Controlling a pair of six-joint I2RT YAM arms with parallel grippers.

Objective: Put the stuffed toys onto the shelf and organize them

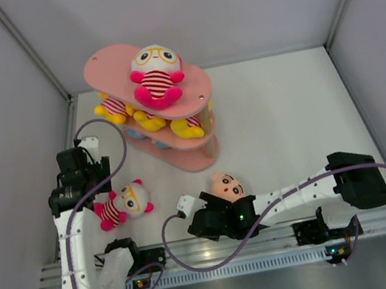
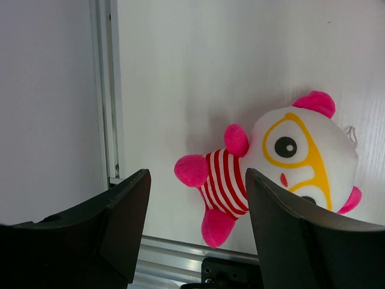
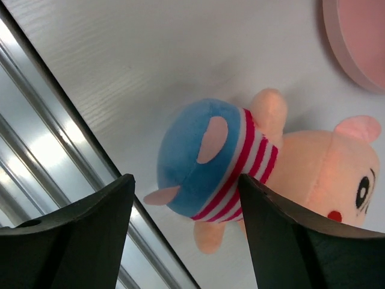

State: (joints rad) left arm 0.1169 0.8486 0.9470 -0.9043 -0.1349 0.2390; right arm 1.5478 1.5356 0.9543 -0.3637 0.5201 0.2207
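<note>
1. Over at the left side of the white table (image 1: 285, 113), the left gripper (image 2: 196, 177) hangs with its two black fingers spread wide, nothing pinched between them.
2. Just beyond those fingers lies the pink-limbed plush doll with yellow glasses and a red-white striped shirt (image 2: 287, 158). It is face up on the table. In the wrist view its pink feet and one arm show through the gap, and its big white head slips partly behind the right-hand finger.
3. Next across, at the back, stands the pink three-tier shelf of oval boards on light wooden posts (image 1: 107, 62). A second glasses doll (image 1: 156, 72) sits on the top board, and yellow-bodied striped dolls (image 1: 113, 107) crowd the board below.
4. Near the shelf's foot, the peach-faced plush doll in blue shorts (image 3: 313, 174) lies on the table, head pointing away from the pincer.
5. Low over it is the right gripper (image 3: 185, 180), jaws apart, with the blue shorts framed squarely in the gap. Whether the fingers touch the plush, I cannot tell.
</note>
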